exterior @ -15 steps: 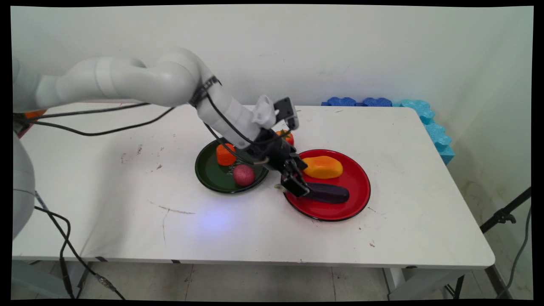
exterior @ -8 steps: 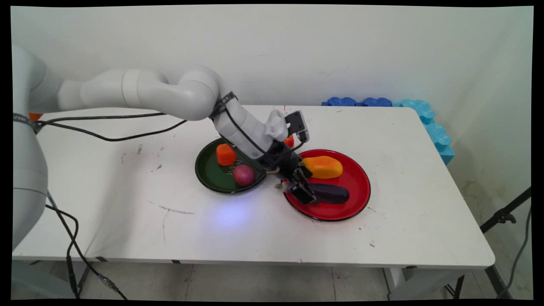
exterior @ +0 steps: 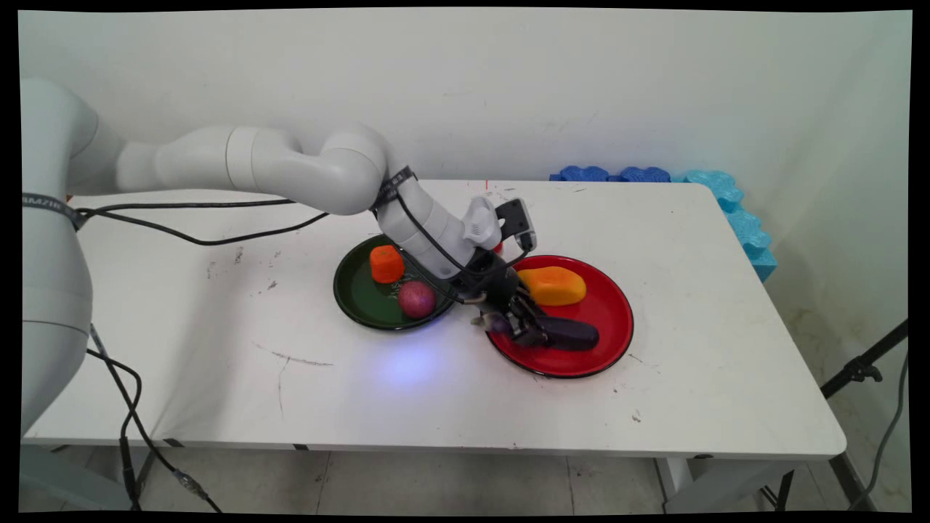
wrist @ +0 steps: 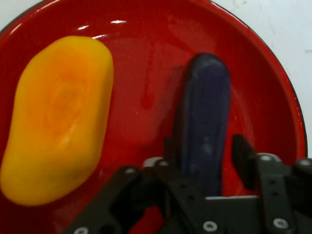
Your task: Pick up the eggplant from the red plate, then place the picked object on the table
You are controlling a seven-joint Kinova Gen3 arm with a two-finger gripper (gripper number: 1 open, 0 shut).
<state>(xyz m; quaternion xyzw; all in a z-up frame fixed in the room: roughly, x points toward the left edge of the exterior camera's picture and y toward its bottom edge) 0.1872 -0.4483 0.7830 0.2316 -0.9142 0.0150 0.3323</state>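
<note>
The hand (wrist: 202, 158) is down low on the red plate (exterior: 614, 309). Its two fingers (wrist: 242, 161) sit on each side of the dark purple eggplant (wrist: 202, 126), pinching its near end. A yellow mango (wrist: 58, 117) lies just beside the eggplant on the same plate.

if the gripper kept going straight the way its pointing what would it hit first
The dark purple eggplant, most likely: it already lies between the fingers of the gripper, running straight ahead along that line. Under and beyond it is the red plate.
</note>
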